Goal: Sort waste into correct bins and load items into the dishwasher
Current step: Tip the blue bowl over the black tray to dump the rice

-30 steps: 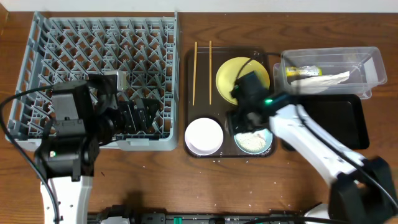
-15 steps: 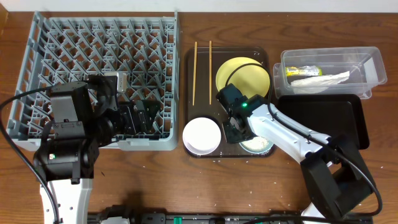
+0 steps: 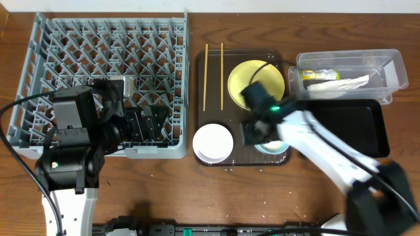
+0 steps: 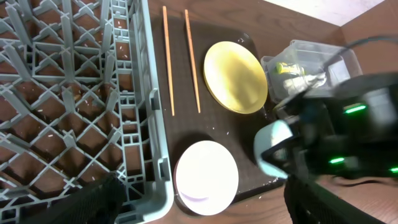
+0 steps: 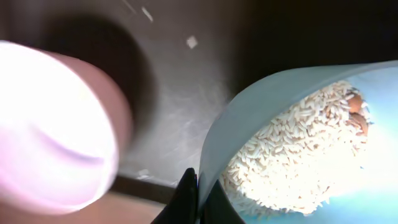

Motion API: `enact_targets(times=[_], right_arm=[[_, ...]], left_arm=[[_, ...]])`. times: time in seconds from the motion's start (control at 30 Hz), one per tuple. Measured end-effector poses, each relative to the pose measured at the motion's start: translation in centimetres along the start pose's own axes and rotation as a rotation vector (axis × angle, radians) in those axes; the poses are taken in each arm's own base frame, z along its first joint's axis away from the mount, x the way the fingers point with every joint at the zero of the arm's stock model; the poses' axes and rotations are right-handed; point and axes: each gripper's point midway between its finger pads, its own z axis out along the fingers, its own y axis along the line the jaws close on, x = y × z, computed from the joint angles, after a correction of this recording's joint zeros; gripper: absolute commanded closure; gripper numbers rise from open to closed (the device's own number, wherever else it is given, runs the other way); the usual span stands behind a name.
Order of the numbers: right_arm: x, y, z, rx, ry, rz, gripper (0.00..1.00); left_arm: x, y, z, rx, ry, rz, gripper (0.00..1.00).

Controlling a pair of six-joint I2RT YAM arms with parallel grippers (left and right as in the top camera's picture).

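Observation:
My right gripper (image 5: 200,198) is shut on the left rim of the light-blue bowl (image 5: 348,205), which holds white rice (image 5: 292,155) and a few scraps. Seen from overhead, that gripper (image 3: 257,134) and the bowl (image 3: 272,147) are at the front right of the brown serving tray (image 3: 237,60). The pink bowl (image 3: 213,143) sits to their left, the yellow plate (image 3: 256,78) behind, and two chopsticks (image 3: 206,75) lie at the tray's far left. My left gripper (image 3: 147,124) hangs open over the front right of the grey dish rack (image 3: 105,59), holding nothing.
A clear tub (image 3: 348,73) at the far right holds a white napkin (image 3: 338,84) and a green-yellow wrapper (image 3: 320,75). The black tray (image 3: 354,128) lies in front of it. Rice grains dot the wooden table near the front edge.
My right gripper has closed on the light-blue bowl's rim, and the right arm has swung while doing it; it is blurred now. The left arm has not moved.

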Motion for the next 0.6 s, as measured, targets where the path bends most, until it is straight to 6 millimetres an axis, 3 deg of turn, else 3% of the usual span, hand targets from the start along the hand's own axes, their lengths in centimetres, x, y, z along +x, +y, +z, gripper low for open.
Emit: enact_targets(times=[0.13, 0.23, 0.43, 0.6], right_arm=[[-2.1, -1.6, -4.8, -0.156, -0.099, 0.091, 0.99], [-2.6, -3.8, -7.1, -0.249, -0.120, 0.148, 0.99], [-2.7, -8.5, -8.7, -0.420, -0.131, 0.241, 0.99], [-3.2, -12.2, -8.7, -0.589, -0.228, 0.301, 0.99]], left_arm=[[0.0, 0.0, 0.0, 0.000, 0.000, 0.000, 0.15], [0.0, 0.0, 0.0, 0.000, 0.000, 0.000, 0.15], [0.0, 0.0, 0.0, 0.000, 0.000, 0.000, 0.15], [0.0, 0.0, 0.0, 0.000, 0.000, 0.000, 0.15]])
